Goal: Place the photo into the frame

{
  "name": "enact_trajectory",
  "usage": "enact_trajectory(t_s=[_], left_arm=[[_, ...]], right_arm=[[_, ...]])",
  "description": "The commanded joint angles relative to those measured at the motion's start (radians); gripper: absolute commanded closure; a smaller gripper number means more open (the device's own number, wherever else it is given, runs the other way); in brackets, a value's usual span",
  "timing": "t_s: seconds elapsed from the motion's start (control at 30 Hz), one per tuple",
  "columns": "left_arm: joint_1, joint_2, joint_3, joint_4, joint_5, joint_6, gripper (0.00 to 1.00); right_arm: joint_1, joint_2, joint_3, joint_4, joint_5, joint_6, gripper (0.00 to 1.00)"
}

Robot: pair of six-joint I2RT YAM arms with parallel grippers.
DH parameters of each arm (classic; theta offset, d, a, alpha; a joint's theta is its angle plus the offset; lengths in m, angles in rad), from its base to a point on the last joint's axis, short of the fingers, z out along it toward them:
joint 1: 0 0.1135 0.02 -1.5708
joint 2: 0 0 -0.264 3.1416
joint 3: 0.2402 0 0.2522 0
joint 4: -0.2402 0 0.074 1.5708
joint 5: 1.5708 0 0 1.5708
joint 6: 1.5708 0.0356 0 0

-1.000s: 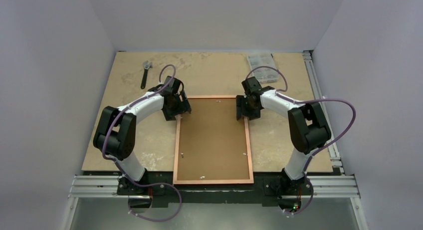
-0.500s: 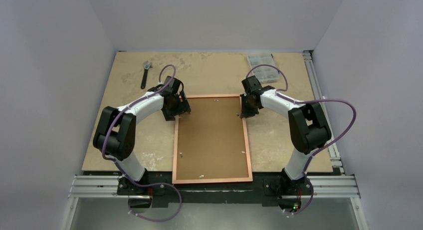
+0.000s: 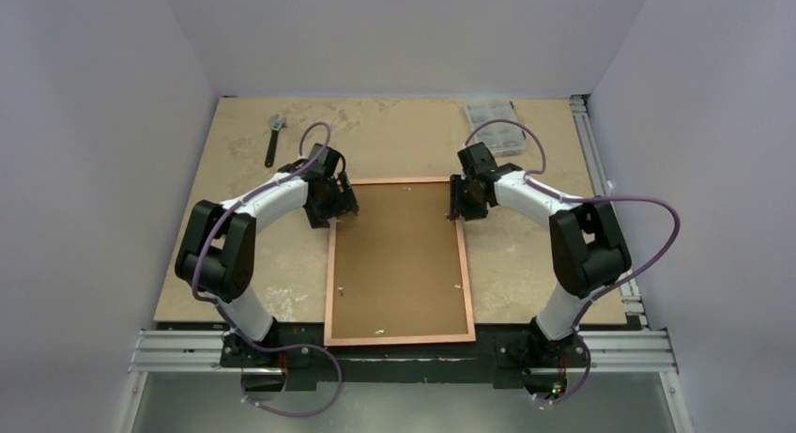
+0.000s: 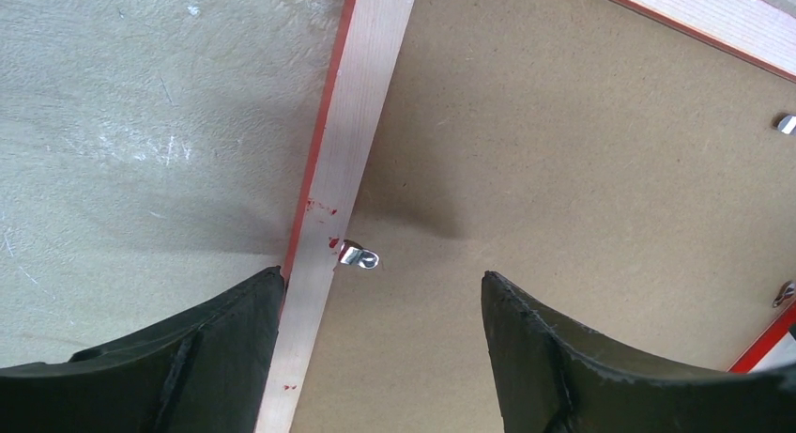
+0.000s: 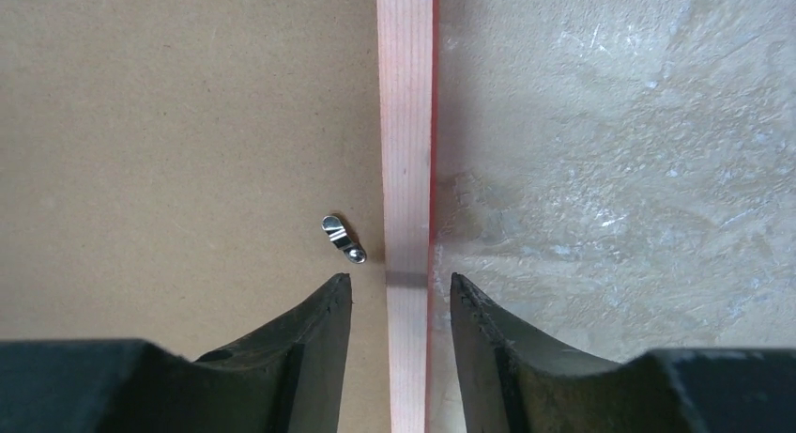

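Right wrist view: right gripper (image 5: 399, 279) stands narrowly parted astride one rail of the frame (image 5: 405, 123), seemingly untouching; left wrist view: left gripper (image 4: 380, 276) gapes wide over the frame's edge and the backing board (image 4: 563, 123).

One frame (image 3: 399, 339) is lying on one table (image 3: 404, 132), holding one backing board (image 3: 399, 259). Six metal clips (image 4: 359, 256) are showing. One wrench (image 3: 272, 138) and one clear box (image 3: 493, 114) are resting beyond. Two grippers are hovering: left gripper (image 4: 380, 275), right gripper (image 5: 399, 276).
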Motion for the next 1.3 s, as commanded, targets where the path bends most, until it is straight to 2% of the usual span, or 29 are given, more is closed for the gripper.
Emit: enact_trajectory(t_s=[0.0,0.13,0.2,0.43,0.57,0.67,0.83,0.93,0.97,1.2,1.27], left_arm=[[0.005,-0.010,0.014,-0.001,0.000,0.021,0.26],[0.006,-0.008,0.017,-0.007,-0.006,0.024,0.26],[0.005,-0.006,0.020,-0.009,-0.006,0.026,0.26],[0.005,0.001,0.022,-0.012,-0.006,0.027,0.26],[0.006,0.000,0.022,-0.013,-0.006,0.028,0.26],[0.006,-0.001,0.022,-0.017,-0.010,0.030,0.26],[0.007,0.000,0.023,-0.019,-0.011,0.031,0.26],[0.007,0.000,0.023,-0.021,-0.011,0.031,0.26],[0.005,-0.001,0.024,-0.023,-0.011,0.033,0.26],[0.006,-0.009,0.034,-0.043,-0.010,0.038,0.25],[0.006,-0.014,0.041,-0.055,-0.008,0.043,0.24]], right_arm=[[0.005,-0.015,0.025,0.017,-0.006,-0.003,0.56],[0.009,0.023,0.036,0.029,-0.037,-0.006,0.43],[0.016,0.048,0.049,0.022,-0.024,-0.003,0.41],[0.034,0.109,0.102,0.002,0.016,0.005,0.40],[0.043,0.133,0.117,-0.011,0.064,0.011,0.44],[0.043,0.141,0.124,-0.028,0.089,0.011,0.54],[0.042,0.134,0.118,-0.036,0.115,0.012,0.86],[0.044,0.136,0.119,-0.036,0.115,0.011,0.99],[0.043,0.137,0.120,-0.037,0.110,0.012,1.00],[0.041,0.116,0.121,-0.024,0.023,0.017,0.98],[0.042,0.101,0.116,-0.021,0.002,0.018,0.76]])
